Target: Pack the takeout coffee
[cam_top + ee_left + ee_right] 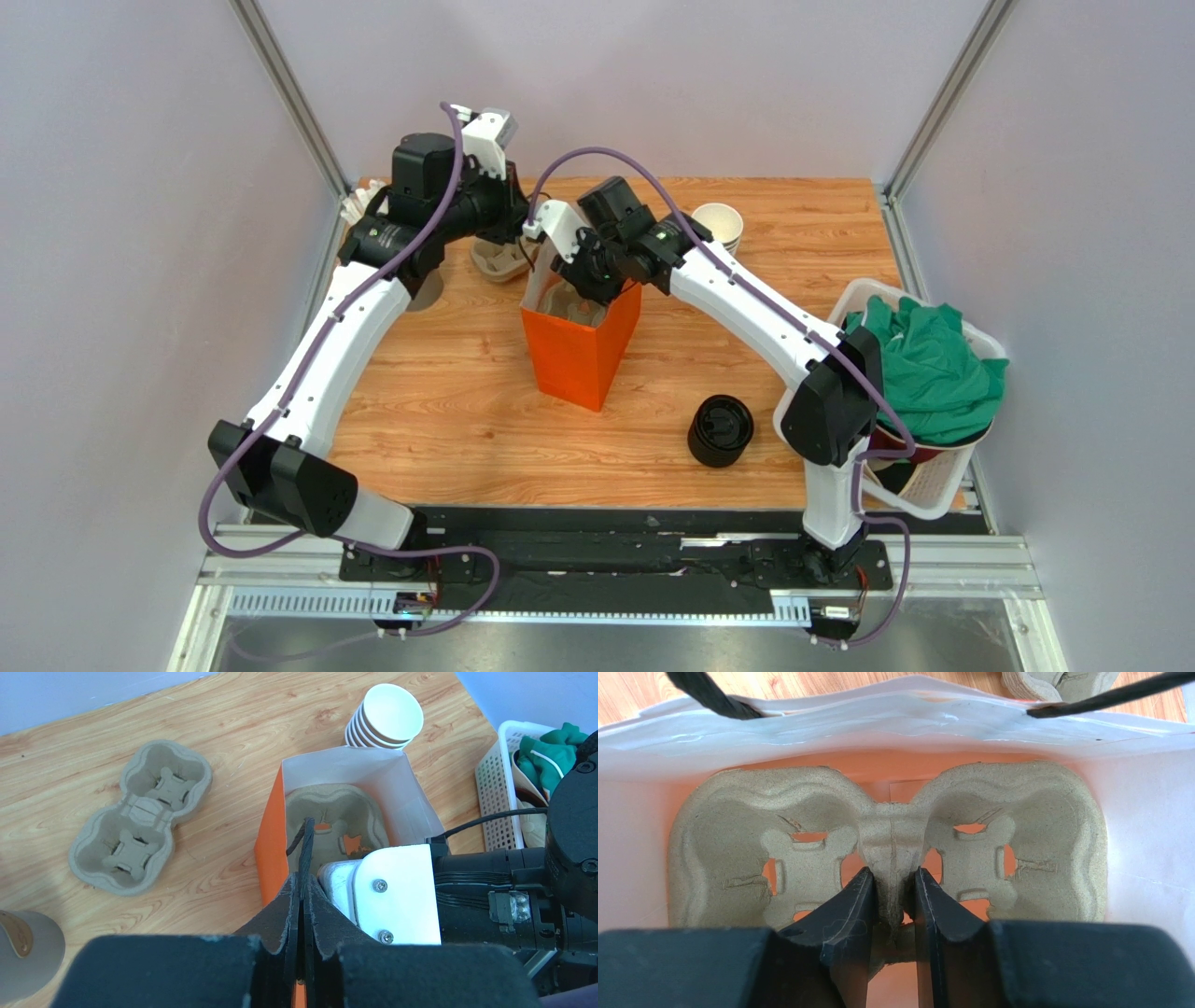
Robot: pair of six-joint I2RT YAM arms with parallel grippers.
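Observation:
An orange paper bag (579, 350), white inside, stands open at the table's middle. My left gripper (303, 882) is shut on the bag's black handle (306, 843) at its left rim, also seen from above (528, 224). My right gripper (892, 889) reaches down into the bag (589, 273) and is shut on the centre ridge of a pulp cup carrier (731, 833) lying inside the bag (365, 822). Both carrier wells are empty. No lidded takeout coffee cup shows in any view.
A second pulp carrier (140, 836) lies on the table left of the bag. A stack of lidless cups (718, 224) stands behind the bag. A pile of black lids (721, 430) sits front right. A white basket (982, 448) with green cloth is at the right edge.

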